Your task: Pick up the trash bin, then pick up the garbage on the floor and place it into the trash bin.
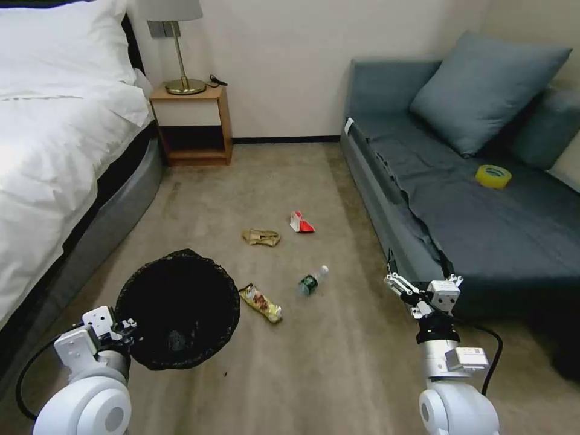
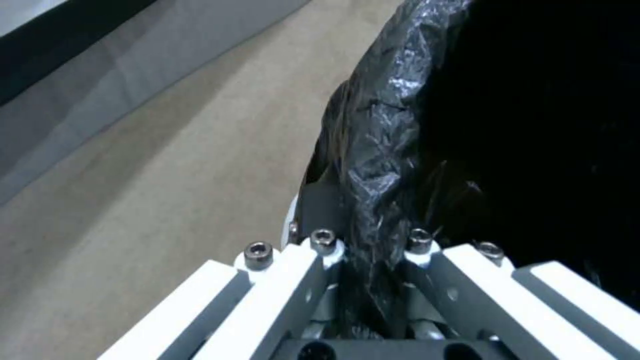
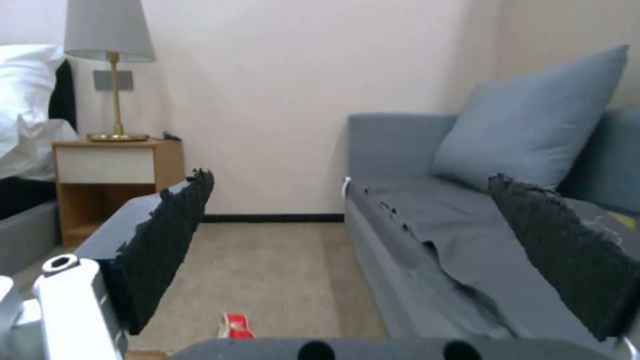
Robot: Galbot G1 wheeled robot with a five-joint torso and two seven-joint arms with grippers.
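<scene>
Left claw (image 1: 125, 329) is clenched on the near rim of the trash bin (image 1: 178, 308); the left wrist view shows its two fingers pinching the crinkly black plastic bag (image 2: 373, 165) and the rim between them. The bin sits low at the robot's left, between the bed (image 1: 54, 151) and the litter, its mouth facing up. Whether it is already lifted off the floor (image 1: 326, 374) I cannot tell.

Right claw (image 1: 423, 290) hangs released, its dark pads (image 3: 167, 240) spread wide with nothing between them, beside the front edge of the sofa (image 1: 483, 223).

By my judgement the first step, taking hold of the bin, is done or nearly so, and the whole collecting part is left. All four pieces lie on the carpet: the yellow-brown snack wrapper (image 1: 261, 303) just beside the bin, the clear bottle (image 1: 312, 281) near it, the crumpled tan paper (image 1: 261, 237) and the red-white packet (image 1: 301, 223) farther off. Something small and pale shows at the bin's bottom; I cannot say what it is.

The bottle wears a green label and the wrapper has print, but no writing or brand can be read. A yellow tape roll (image 1: 493, 176) lies on the sofa seat.
</scene>
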